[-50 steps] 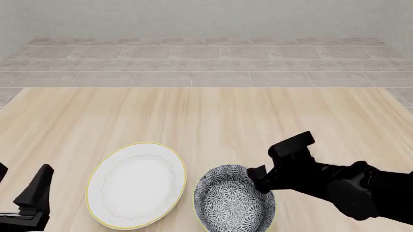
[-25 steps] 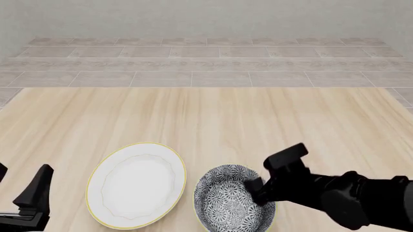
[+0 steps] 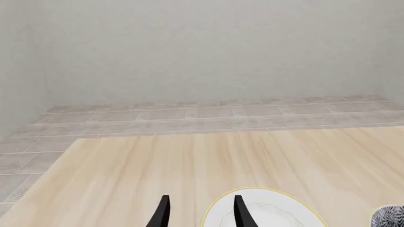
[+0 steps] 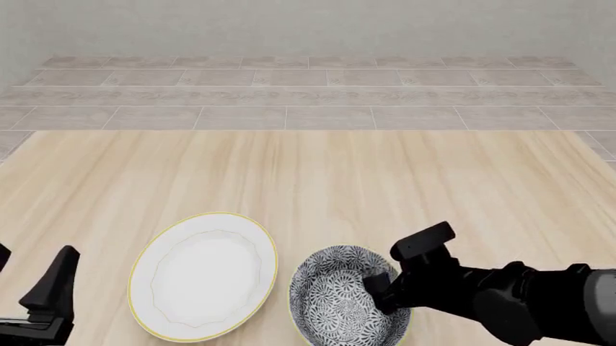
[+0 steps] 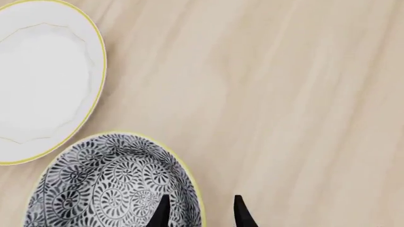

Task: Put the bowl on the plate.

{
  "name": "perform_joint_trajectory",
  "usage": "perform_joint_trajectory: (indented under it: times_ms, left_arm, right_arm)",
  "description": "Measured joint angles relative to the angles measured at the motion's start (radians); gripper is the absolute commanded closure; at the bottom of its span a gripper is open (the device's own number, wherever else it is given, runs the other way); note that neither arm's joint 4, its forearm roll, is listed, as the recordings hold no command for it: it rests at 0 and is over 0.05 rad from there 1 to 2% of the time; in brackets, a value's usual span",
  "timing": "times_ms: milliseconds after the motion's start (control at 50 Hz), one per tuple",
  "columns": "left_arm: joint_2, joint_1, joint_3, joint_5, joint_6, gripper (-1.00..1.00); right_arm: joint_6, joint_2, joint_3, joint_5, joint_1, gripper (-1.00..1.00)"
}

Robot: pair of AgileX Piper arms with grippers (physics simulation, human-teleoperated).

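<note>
The bowl (image 4: 337, 306), patterned grey and white with a yellowish rim, sits on the table at the near edge, just right of the white plate (image 4: 204, 275). My right gripper (image 4: 383, 291) hangs low at the bowl's right rim. In the right wrist view the gripper (image 5: 200, 213) is open and straddles the rim of the bowl (image 5: 107, 184), one finger inside and one outside; the plate (image 5: 44, 80) lies beside the bowl. My left gripper (image 4: 48, 292) rests open at the near left, apart from the plate (image 3: 265, 215). A sliver of the bowl (image 3: 390, 217) shows in the left wrist view.
The wooden table (image 4: 318, 173) stretches beyond the dishes to a tiled floor strip (image 4: 308, 94) and a plain wall. The bowl and plate almost touch, with a narrow gap between them.
My right gripper has dropped lower and drawn back toward the near edge, settling onto the bowl's right rim. Bowl, plate and left arm have not moved.
</note>
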Motion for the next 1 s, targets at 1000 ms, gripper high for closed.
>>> perform_joint_trajectory:
  times_ms: [1000]
  left_arm:
    - [-0.009, 0.004, -0.002, 0.006, -0.003, -1.00]
  right_arm:
    - [0.017, -0.201, -0.189, 0.233, -0.056, 1.00]
